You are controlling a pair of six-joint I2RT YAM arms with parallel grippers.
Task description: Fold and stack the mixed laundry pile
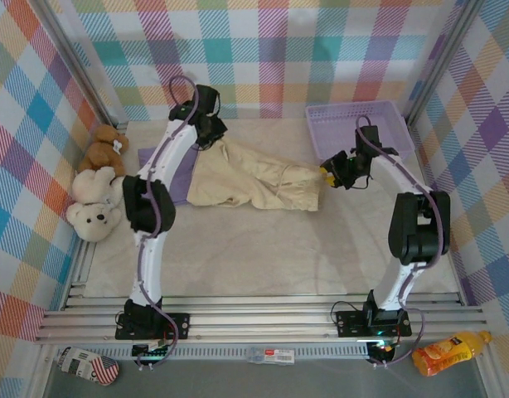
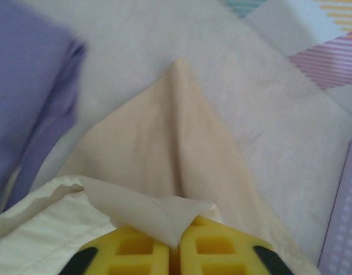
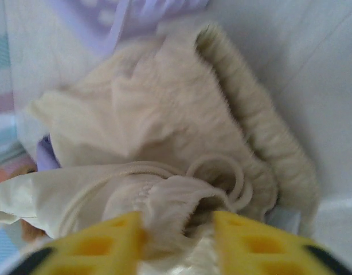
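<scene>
**Cream garment taken at both ends: flattening step, fold not yet made**

Why: the cream-beige cloth garment (image 1: 254, 178) lies lengthwise mid-table and is taken at two opposite ends, judged so that it can be drawn flat before a fold. At the nearer, right end its ribbed drawstring waistband (image 3: 268, 154) is bunched between the yellow fingers (image 3: 107, 243) of the right gripper (image 3: 179, 232). These are spread apart, with a dark gap at one side, so no firm clamp is read there. At the far left corner a thin fold of the cloth is pinched by the left gripper (image 2: 176, 252), its fingers pressed almost together. The lavender-purple collared shirt (image 2: 21, 86) is left flat under the left arm, just beside the garment. It is judged either the stack base or the next item; which cannot be told.

Pose: the right arm is bent at the elbow and turned inward, wrist low. The left arm is stretched far forward over the shirt, wrist held well above the table with the corner lifted. Beyond, the lavender plastic mesh basket (image 1: 387, 124) is set at the far right.
</scene>
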